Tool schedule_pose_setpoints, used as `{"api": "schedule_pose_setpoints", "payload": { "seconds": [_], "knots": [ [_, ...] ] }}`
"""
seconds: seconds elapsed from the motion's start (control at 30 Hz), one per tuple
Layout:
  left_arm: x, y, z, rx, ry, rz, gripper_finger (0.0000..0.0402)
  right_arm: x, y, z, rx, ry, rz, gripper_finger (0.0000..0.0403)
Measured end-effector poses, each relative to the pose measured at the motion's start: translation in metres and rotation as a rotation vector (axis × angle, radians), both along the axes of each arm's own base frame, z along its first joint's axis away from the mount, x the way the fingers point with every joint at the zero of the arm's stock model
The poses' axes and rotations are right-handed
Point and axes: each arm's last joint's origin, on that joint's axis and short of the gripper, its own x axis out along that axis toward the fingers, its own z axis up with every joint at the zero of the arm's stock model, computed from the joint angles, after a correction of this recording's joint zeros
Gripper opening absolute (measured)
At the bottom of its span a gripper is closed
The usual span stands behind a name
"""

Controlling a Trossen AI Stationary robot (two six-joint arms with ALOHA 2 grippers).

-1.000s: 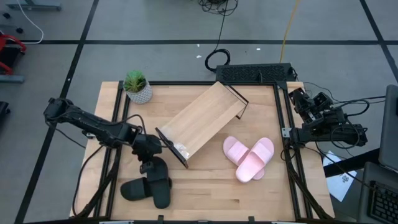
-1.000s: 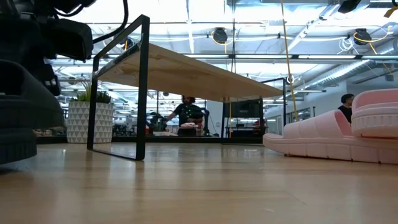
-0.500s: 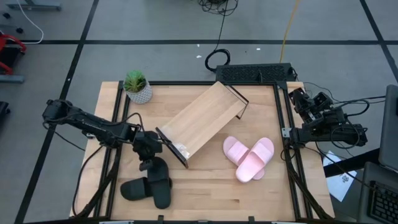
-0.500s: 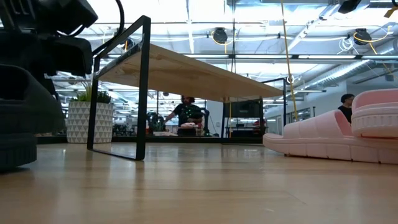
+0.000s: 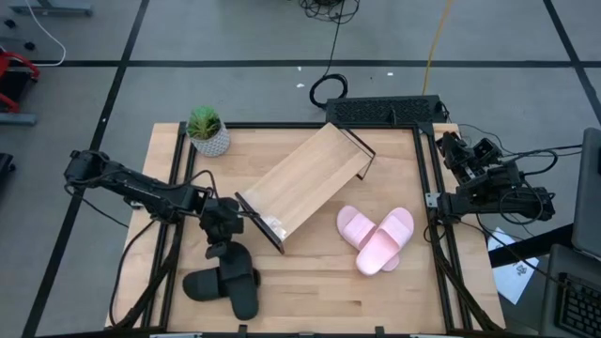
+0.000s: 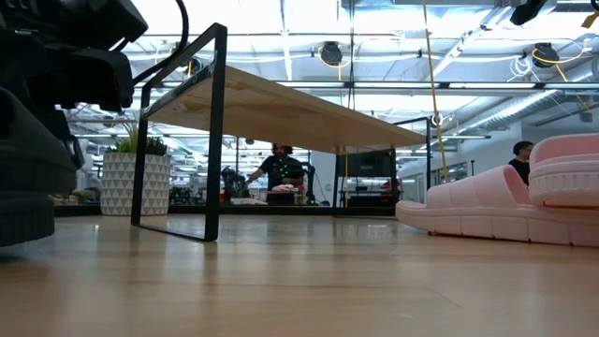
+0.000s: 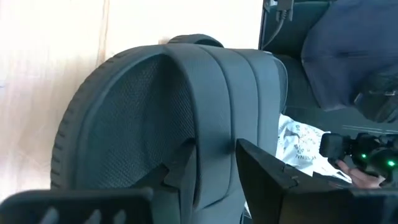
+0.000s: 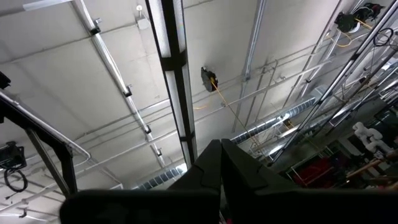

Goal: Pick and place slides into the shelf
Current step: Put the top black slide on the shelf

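The left claw (image 5: 225, 252) is seen placed at the strap of one black slide (image 5: 240, 282), part open, at the near left of the wooden surface (image 5: 310, 282). The right claw (image 8: 214, 165) is held shut, parked off the right edge. Two black slides and two pink slides (image 5: 377, 237) are counted; one shelf (image 5: 305, 183) lies diagonally between them. One potted plant (image 5: 207, 130) stands behind.

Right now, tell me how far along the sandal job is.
Nothing is shelved: the wooden shelf shows no sandal in it. In hand: nothing yet; the left claw is open at a black sandal's strap, beside the other black sandal. The pink pair lies untouched, and the right claw waits shut off the table's right edge.
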Motion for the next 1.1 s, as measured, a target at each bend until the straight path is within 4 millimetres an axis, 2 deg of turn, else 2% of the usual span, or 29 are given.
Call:
{"api": "schedule_pose_setpoints", "payload": {
  "seconds": [0.53, 0.63, 0.8, 1.1],
  "knots": [
    [0.0002, -0.0001, 0.0003, 0.005, -0.03, -0.027, 0.0109, -0.0001, 0.0, 0.0, 0.0, -0.001, 0.0, 0.0],
    [0.0003, -0.0001, 0.0004, 0.008, -0.04, -0.034, 0.0084, -0.0001, 0.0, 0.0001, 0.0, -0.001, 0.0, 0.0],
    [0.0007, -0.0004, 0.0013, 0.005, -0.058, -0.051, 0.0011, -0.0001, 0.0, 0.0001, 0.0, -0.001, 0.0, 0.0],
    [0.0006, -0.0004, 0.0012, 0.005, -0.058, -0.051, 0.0004, -0.0001, 0.0, 0.0001, 0.001, -0.001, -0.001, 0.0]
  ]
}}
